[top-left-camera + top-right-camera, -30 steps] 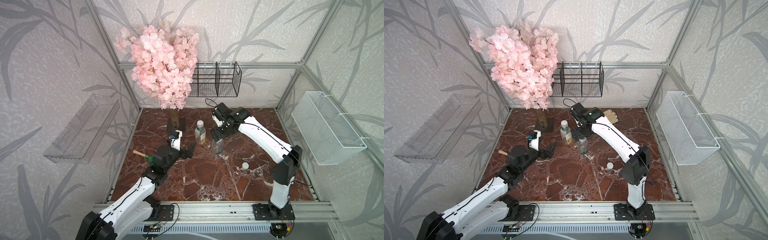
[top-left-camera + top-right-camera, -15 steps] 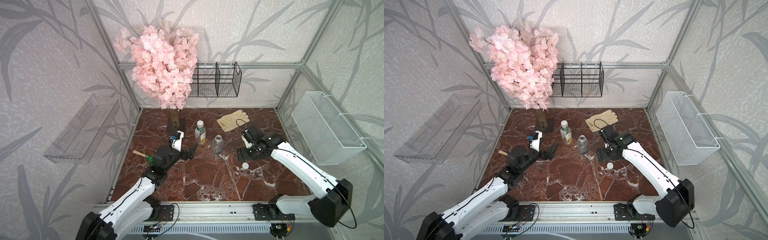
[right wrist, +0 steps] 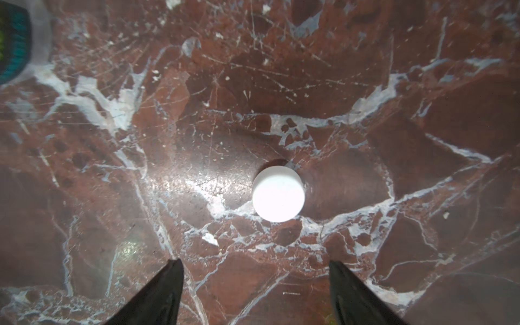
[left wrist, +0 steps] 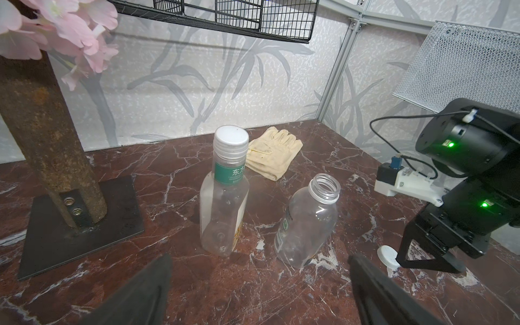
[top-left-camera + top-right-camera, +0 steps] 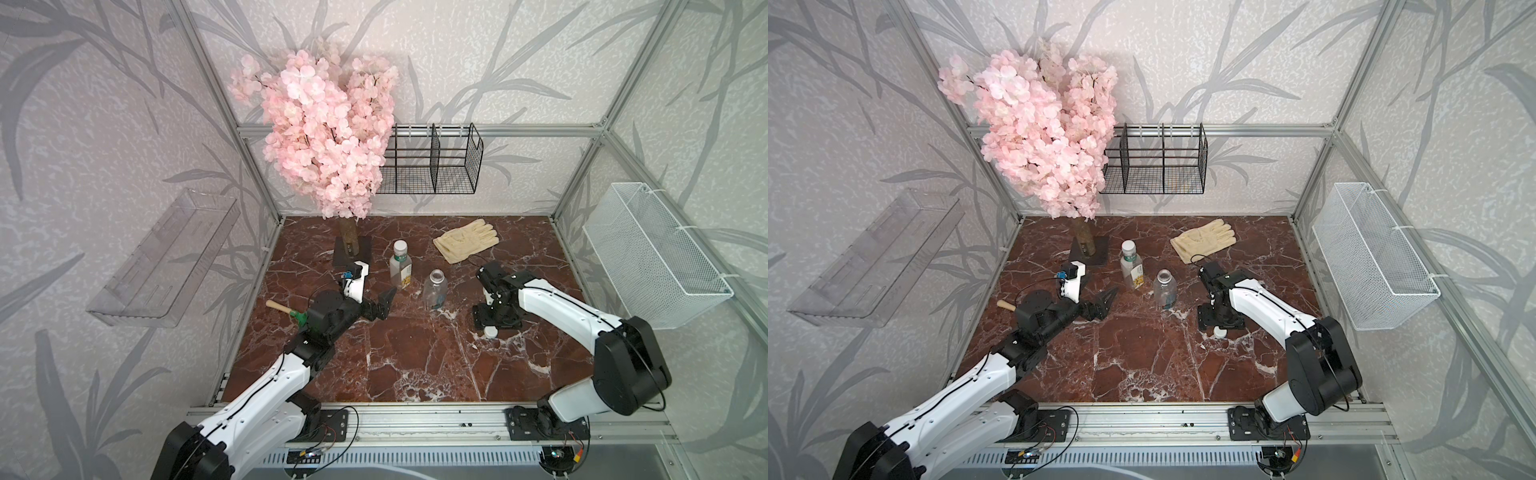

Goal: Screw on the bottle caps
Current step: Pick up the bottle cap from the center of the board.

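Right gripper (image 3: 254,262), spread and empty, hovers over the cap (image 3: 278,194) at frame centre; closing off-centre could flick it away; left gripper (image 4: 259,257) gapes.

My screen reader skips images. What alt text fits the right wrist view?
A white bottle cap lies flat on the red marble table, just beyond the right gripper, whose jaws stand open on either side of the frame, not touching it.

The tabletop (image 3: 112,197) is glossy red-brown marble veined white. The green-banded bottle (image 4: 225,202) and the open bottle (image 4: 306,222) are clear, smooth plastic. The loose cap (image 3: 278,194) is matt white plastic. The glove (image 4: 271,157) is cream cloth. The trunk (image 4: 42,140) looks rough and rusty.
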Controlling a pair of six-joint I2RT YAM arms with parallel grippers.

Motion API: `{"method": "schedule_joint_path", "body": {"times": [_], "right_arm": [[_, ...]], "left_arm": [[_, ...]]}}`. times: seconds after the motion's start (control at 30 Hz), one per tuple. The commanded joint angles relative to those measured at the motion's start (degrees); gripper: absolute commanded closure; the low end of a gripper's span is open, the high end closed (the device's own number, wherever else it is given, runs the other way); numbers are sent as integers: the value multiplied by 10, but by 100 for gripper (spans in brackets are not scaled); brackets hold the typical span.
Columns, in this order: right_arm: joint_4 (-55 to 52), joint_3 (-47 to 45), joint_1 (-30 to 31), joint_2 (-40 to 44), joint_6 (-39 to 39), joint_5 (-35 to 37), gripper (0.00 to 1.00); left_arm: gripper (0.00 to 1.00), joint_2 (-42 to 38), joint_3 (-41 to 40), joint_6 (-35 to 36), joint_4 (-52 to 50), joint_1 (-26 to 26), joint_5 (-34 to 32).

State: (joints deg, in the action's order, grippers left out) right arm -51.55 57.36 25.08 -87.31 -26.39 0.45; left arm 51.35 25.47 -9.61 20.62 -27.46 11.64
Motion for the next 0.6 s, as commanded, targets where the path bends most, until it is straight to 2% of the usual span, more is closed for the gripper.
{"method": "schedule_joint_path", "body": {"times": [0.0, 0.57], "right_arm": [[31, -12, -15, -23, -2, 1, 21], [67, -17, -35, -99, 12, 8, 41]], "left_arm": [[0, 4, 6, 6, 14, -3, 5], [0, 5, 6, 6, 14, -4, 4]]}}
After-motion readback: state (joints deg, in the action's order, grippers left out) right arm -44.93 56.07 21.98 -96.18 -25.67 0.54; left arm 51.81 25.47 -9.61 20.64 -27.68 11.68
